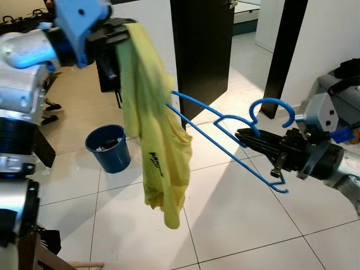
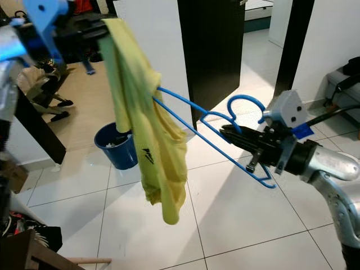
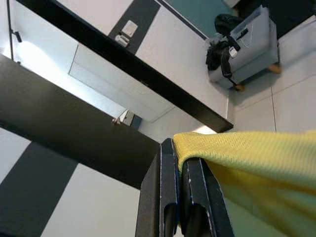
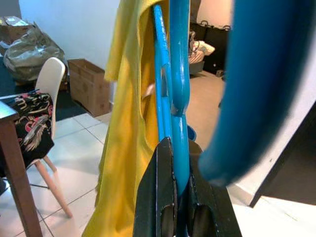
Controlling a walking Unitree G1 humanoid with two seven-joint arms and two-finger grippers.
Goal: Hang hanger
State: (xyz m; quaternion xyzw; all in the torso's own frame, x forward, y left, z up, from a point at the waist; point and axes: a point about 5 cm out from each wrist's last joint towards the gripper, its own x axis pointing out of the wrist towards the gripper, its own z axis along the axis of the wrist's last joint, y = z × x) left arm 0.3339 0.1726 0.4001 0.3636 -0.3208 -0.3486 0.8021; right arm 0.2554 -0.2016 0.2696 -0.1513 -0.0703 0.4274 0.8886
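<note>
Dressing is partly done: right end effector (image 1: 250, 136) is clamping the hanger (image 1: 225, 126) near its hook, left end effector (image 1: 115, 31), at ten o'clock, is pinching the shirt (image 1: 152, 129), threading unfinished, hanging remaining.

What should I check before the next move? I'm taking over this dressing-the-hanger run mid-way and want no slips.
1. Right gripper clamped on the blue plastic hanger near its neck: ok; in the right wrist view the jaws are shut on it.
2. Left gripper holding the yellow fabric shirt at its top edge: ok.
3. One hanger arm inside the shirt: ok; it enters the fabric.
4. Other hanger arm inside too: not ok; it sticks out bare below the right gripper.
5. Shirt clear of the white tiled floor and round blue bin: ok; it hangs free.
6. Rail to hang on: cannot tell.
</note>
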